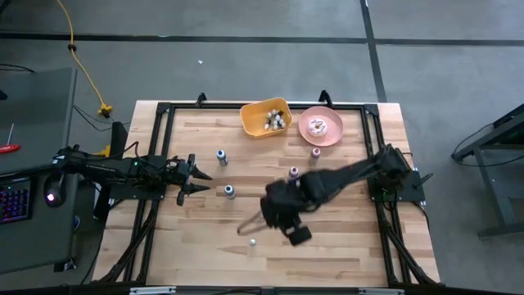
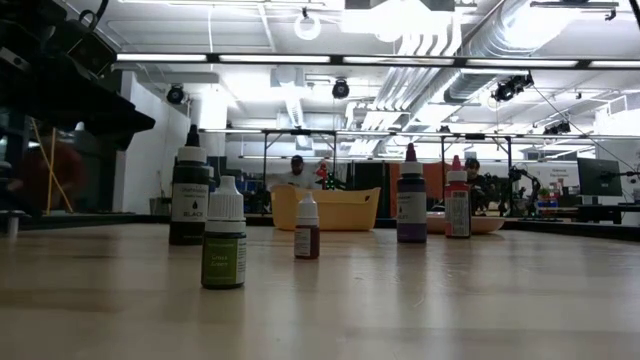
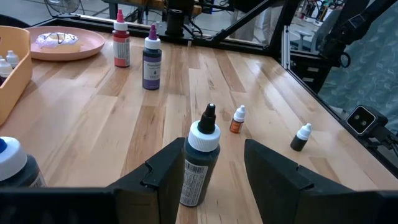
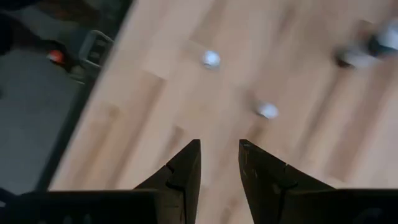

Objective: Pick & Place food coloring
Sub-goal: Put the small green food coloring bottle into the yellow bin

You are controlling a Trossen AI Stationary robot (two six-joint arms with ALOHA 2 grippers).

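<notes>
Right end effector (image 1: 279, 221) hangs over bare desk (image 1: 327, 246) near the front edge, fingers slightly apart and empty; two small white-capped bottles (image 4: 267, 110) stand just ahead of it. Left end effector (image 3: 214, 168), fingers partly apart, brackets an upright black-tipped bottle (image 3: 200, 163) without gripping. Farther off, more bottles, a yellow bin (image 1: 265, 117) and pink plate (image 1: 320, 127).

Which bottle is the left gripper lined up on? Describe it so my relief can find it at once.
On the pale wooden table, look to the left gripper, which is open near the left edge. Just beyond its tips stands the tall bottle with a white collar and black pointed cap. Its neighbour, the bottle with a blue cap, stands closer to the yellow tub.
</notes>
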